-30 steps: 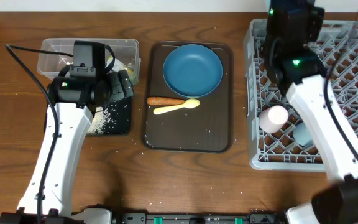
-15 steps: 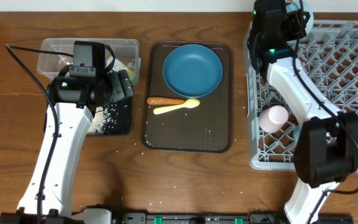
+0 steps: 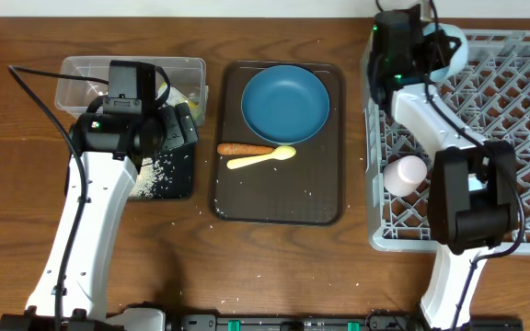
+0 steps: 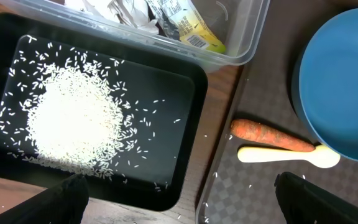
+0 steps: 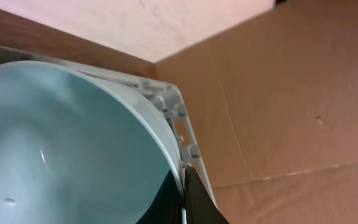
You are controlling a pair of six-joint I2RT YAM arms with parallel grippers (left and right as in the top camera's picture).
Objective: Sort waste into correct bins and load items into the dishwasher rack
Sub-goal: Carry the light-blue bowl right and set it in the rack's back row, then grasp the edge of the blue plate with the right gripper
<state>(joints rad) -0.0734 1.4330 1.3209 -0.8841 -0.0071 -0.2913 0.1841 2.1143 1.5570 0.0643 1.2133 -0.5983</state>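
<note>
Over the rack (image 3: 513, 101), right end effector (image 5: 182, 183) pinches the bowl (image 5: 61, 149); rice (image 4: 73, 121) covers black tray (image 4: 188, 112) under spread left end effector (image 4: 182, 190).

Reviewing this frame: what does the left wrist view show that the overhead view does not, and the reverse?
Only the left wrist view: the barcode on the yellow-green packet, beside crumpled white paper in the clear tub. Only the overhead view: the dishwasher rack, the pink cup in it, and the right gripper shut on the light blue bowl. Both: rice on the black tray, the carrot, the spoon and the blue plate.
</note>
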